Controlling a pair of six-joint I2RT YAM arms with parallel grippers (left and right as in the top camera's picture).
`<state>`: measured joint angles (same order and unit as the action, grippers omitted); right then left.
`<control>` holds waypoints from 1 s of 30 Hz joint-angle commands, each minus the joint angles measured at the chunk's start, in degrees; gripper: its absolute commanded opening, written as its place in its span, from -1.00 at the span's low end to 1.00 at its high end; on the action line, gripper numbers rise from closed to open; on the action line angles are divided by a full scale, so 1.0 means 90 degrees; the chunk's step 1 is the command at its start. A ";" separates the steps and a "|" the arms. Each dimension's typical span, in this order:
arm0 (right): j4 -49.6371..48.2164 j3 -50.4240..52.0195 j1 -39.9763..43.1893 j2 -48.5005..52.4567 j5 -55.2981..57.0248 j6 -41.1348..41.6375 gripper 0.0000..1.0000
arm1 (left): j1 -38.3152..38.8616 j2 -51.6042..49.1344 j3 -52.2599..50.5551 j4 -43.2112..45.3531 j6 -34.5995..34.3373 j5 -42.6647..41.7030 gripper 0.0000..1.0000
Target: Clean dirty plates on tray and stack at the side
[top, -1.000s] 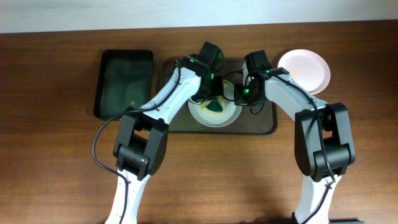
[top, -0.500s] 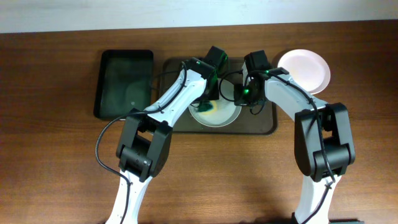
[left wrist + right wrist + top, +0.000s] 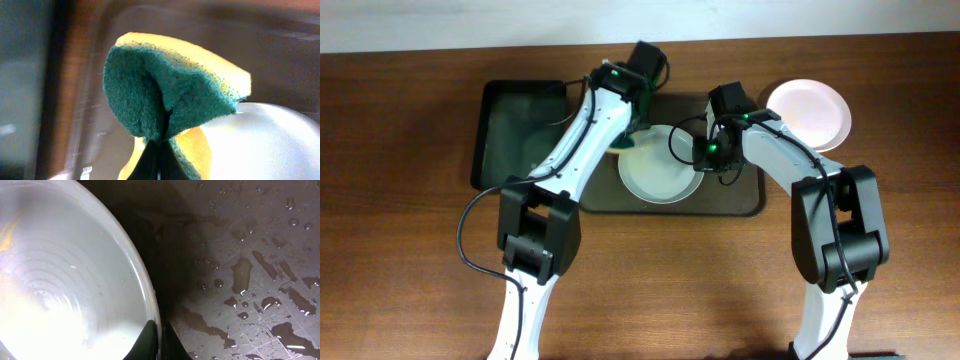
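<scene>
A white plate (image 3: 660, 172) lies on the brown tray (image 3: 740, 200), its face bright and wet-looking. My right gripper (image 3: 703, 153) is shut on the plate's right rim; in the right wrist view the fingertips (image 3: 150, 341) pinch the plate (image 3: 75, 280) edge over the wet tray (image 3: 250, 255). My left gripper (image 3: 628, 135) is shut on a folded green-and-yellow sponge (image 3: 170, 95), held just past the plate's upper-left edge (image 3: 270, 145). A second, pinkish-white plate (image 3: 809, 111) sits on the table at the right, off the tray.
A smaller black tray (image 3: 510, 140) lies left of the brown tray, close to the left arm. Water drops and puddles cover the brown tray's right part. Bare wooden table (image 3: 660, 290) stretches in front.
The left gripper has carried the sponge from the plate's middle up and to the left, off the plate. The right gripper has kept its hold on the rim.
</scene>
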<state>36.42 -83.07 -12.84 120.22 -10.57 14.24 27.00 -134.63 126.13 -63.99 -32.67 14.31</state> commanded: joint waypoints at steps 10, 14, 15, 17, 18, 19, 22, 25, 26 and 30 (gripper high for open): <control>0.0090 0.0024 0.0061 0.0197 0.0408 -0.0024 -0.92 | 0.0141 -0.1069 0.0124 0.0471 -0.0061 -0.3026 -1.00; 0.0092 0.0024 0.0061 0.0197 0.0410 -0.0024 -0.92 | 0.0124 -0.1282 0.0124 0.0476 -0.0053 -0.2815 -1.00; 0.0095 0.0024 0.0061 0.0197 0.0410 -0.0024 -0.92 | 0.0102 -0.1294 0.0124 0.0444 -0.0053 -0.2572 -1.00; 0.0097 0.0024 0.0061 0.0197 0.0410 -0.0024 -0.92 | 0.0070 -0.1292 0.0124 0.0335 -0.0053 -0.1863 -1.00; 0.0097 0.0024 0.0061 0.0197 0.0410 -0.0024 -0.92 | 0.0041 -0.1292 0.0124 0.0262 -0.0053 -0.1469 -1.00; 0.0097 0.0024 0.0061 0.0197 0.0410 -0.0024 -0.92 | 0.0000 -0.1292 0.0126 0.0168 -0.0053 -0.1054 -1.00; 0.0097 0.0024 0.0061 0.0197 0.0410 -0.0027 -0.92 | -0.0114 -0.1290 0.0206 -0.0304 -0.0056 0.0209 -1.00; 0.0095 0.0024 0.0061 0.0197 0.0413 -0.0024 -0.92 | -0.0211 -0.1290 0.0515 -0.0918 -0.0056 0.1353 -1.00; 0.0097 0.0024 0.0061 0.0197 0.0410 -0.0027 -0.92 | -0.0233 -0.1290 0.0653 -0.1115 -0.0056 0.1666 -1.00; 0.0160 0.0015 0.0061 0.0182 0.0410 -0.0027 -0.92 | -0.0262 -0.1290 0.1603 -0.1914 -0.0097 0.2363 -1.00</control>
<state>36.21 -83.11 -13.50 120.33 -11.77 14.39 27.88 -144.73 135.00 -78.04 -32.80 19.25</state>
